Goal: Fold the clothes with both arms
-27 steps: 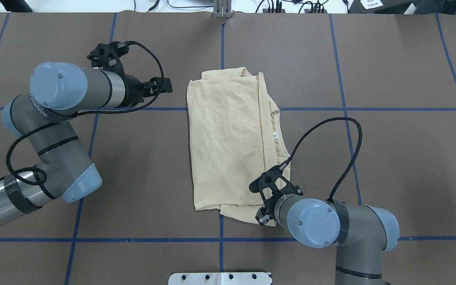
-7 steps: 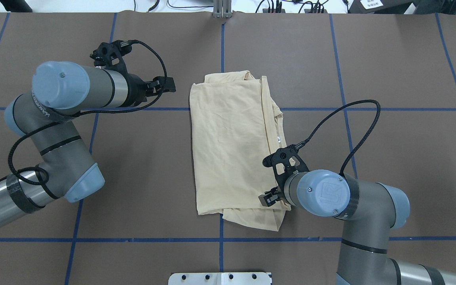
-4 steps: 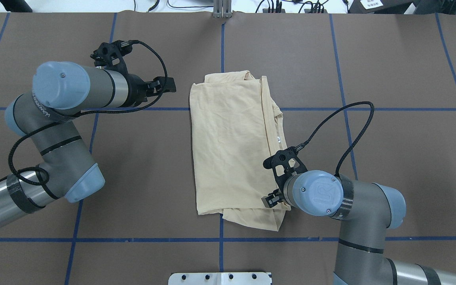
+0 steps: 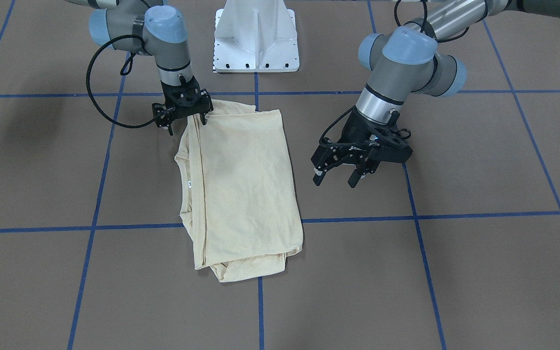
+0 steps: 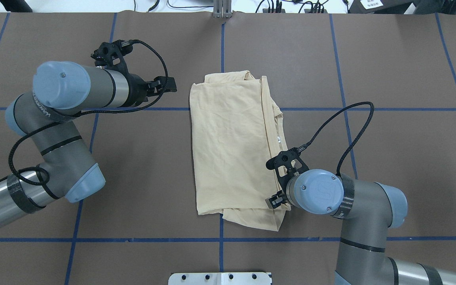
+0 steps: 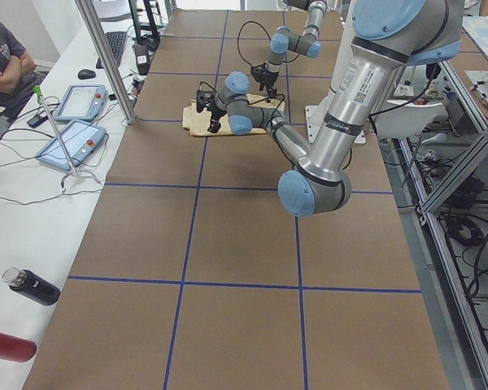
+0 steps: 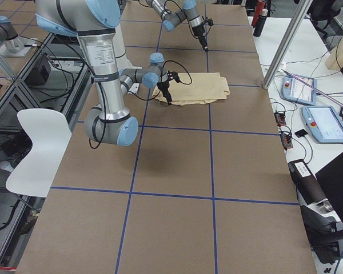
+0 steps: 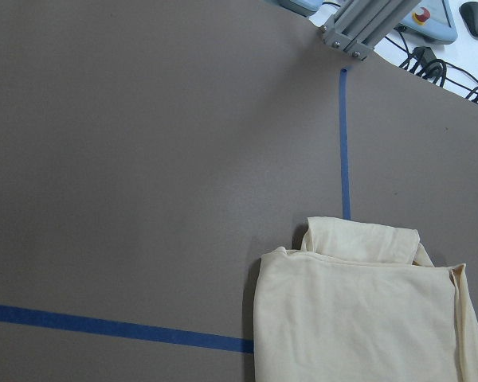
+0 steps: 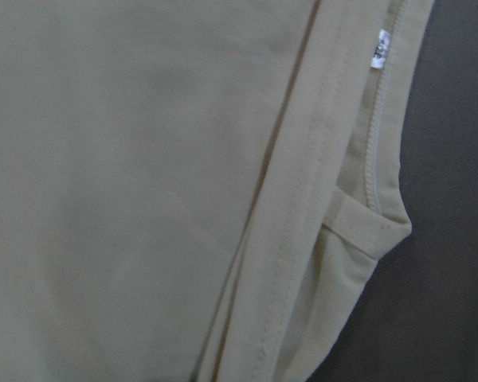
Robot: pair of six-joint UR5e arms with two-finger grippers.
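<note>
The blue joint cap on the right arm carries an embossed UR mark. A black band on the left arm bears white lettering beginning "WAN"; the rest, like the neck tag print, is unreadable.

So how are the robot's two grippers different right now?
The left gripper hangs over the table, apart from the shirt. The right gripper is down at the shirt's edge. The left gripper is tilted, while the right gripper points about straight down. Both are black, have two fingers and look open.
</note>
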